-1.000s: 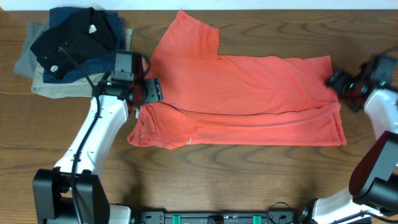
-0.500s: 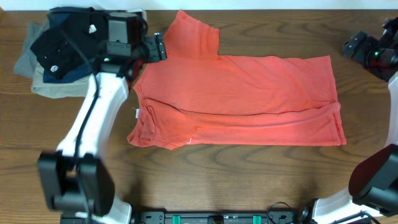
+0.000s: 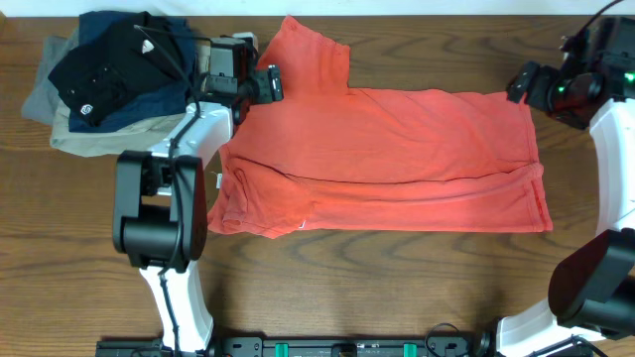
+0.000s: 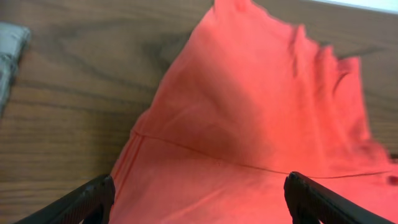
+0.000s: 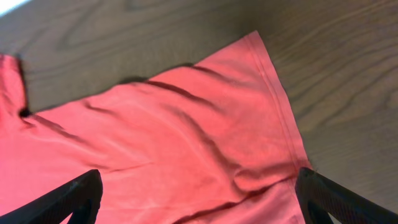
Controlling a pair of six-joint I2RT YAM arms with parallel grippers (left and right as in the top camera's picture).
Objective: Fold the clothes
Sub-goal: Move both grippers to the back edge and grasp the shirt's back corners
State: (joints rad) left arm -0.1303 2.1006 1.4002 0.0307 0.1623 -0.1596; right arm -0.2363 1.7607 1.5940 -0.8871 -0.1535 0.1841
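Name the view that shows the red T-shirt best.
Overhead: the whole T-shirt lies in frame, partly folded. The left wrist view shows only its sleeve end; the right wrist view shows only part of it.

T-shirt (image 3: 397,149) is coral-red, table (image 3: 397,288) brown wood-grain, garments (image 3: 109,74) black, navy, khaki.

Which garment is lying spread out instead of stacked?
The coral-red T-shirt, laid out across the middle of the table. The dark and khaki ones sit stacked in a pile at the far-left corner.
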